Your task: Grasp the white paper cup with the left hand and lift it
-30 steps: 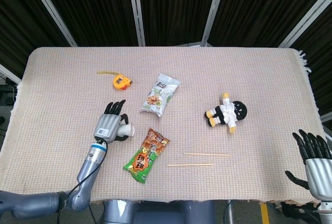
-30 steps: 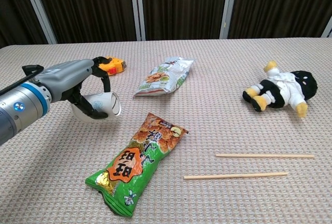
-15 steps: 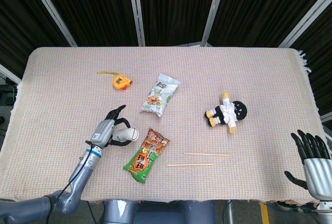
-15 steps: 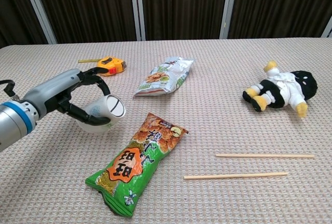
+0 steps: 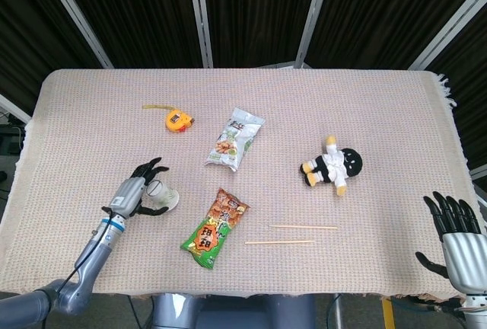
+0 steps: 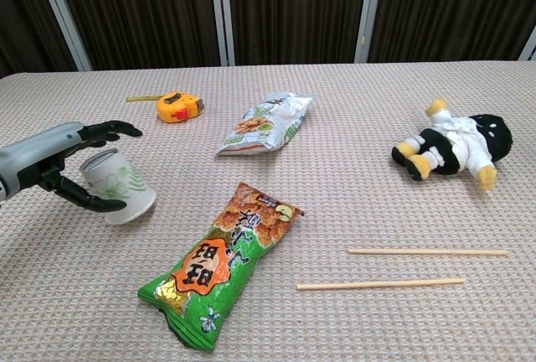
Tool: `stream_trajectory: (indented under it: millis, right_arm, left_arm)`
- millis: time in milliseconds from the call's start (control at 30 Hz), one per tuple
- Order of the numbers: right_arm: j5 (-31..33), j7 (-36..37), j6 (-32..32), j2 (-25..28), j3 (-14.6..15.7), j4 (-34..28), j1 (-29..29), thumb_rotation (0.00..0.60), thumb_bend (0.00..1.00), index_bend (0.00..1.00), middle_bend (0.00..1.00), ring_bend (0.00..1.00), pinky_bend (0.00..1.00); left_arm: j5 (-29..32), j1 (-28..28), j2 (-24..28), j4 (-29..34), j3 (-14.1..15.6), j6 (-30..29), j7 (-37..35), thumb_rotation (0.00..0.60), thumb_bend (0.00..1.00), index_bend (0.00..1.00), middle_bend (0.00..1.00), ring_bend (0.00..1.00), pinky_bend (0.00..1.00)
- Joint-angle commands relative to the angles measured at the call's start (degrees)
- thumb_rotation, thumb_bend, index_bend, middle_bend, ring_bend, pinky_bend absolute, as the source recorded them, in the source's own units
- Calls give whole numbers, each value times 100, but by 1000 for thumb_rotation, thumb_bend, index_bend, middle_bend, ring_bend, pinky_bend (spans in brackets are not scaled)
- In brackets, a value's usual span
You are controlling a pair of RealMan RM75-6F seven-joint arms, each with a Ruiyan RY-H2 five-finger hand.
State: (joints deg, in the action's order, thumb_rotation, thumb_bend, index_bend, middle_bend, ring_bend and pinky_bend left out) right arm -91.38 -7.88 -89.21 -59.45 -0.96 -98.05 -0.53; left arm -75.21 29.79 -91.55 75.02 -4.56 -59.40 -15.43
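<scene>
The white paper cup (image 5: pixel 162 196) (image 6: pixel 119 186) stands mouth-down and slightly tilted on the woven cloth, left of centre near the front; it has a faint green print. My left hand (image 5: pixel 134 192) (image 6: pixel 60 163) sits just left of it. Its fingers (image 6: pixel 107 131) are spread, arching over the cup's top without pressing it, and the thumb lies low by the cup's near side. The hand does not hold the cup. My right hand (image 5: pixel 455 234) hangs off the table's front right corner with fingers apart and empty; the chest view does not show it.
A green and orange snack bag (image 5: pixel 215 228) (image 6: pixel 219 263) lies right of the cup. Behind it are a white snack bag (image 5: pixel 234 139) and an orange tape measure (image 5: pixel 177 120). A plush doll (image 5: pixel 332 165) and two chopsticks (image 5: pixel 303 227) lie to the right.
The left hand carried the cup leftward while turning it from lying sideways to mouth-down, then set it on the cloth and spread its fingers. The right hand sank slightly.
</scene>
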Motion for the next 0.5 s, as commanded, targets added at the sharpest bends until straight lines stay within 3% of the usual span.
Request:
stream_trajectory:
  millis: [33,167,300,500]
  right_arm:
    - [4,-11,4,-2,2,-5,-1,600,61,0,0,0,0]
    - [23,-21,7,-1,-3,-1,-1,600,61,0,0,0,0]
    - [156,32,52,-10,-52,59,13,600,60,0,0,0,0]
    - [374,-57,147,-69,-146,100,63,600,60,0,0,0,0]
  left_arm:
    - [-57,-45,91,9,35,-37,67,600,113,0,0,0,0]
    - [-153,-123,210,48,53,-197,87,600,114,0,0,0,0]
    - [-408,-467,509,212,86,-949,198,600,114,0,0,0,0]
    - [-872,-1322,1137,268,443,-2480,1595,600,114,0,0,0,0]
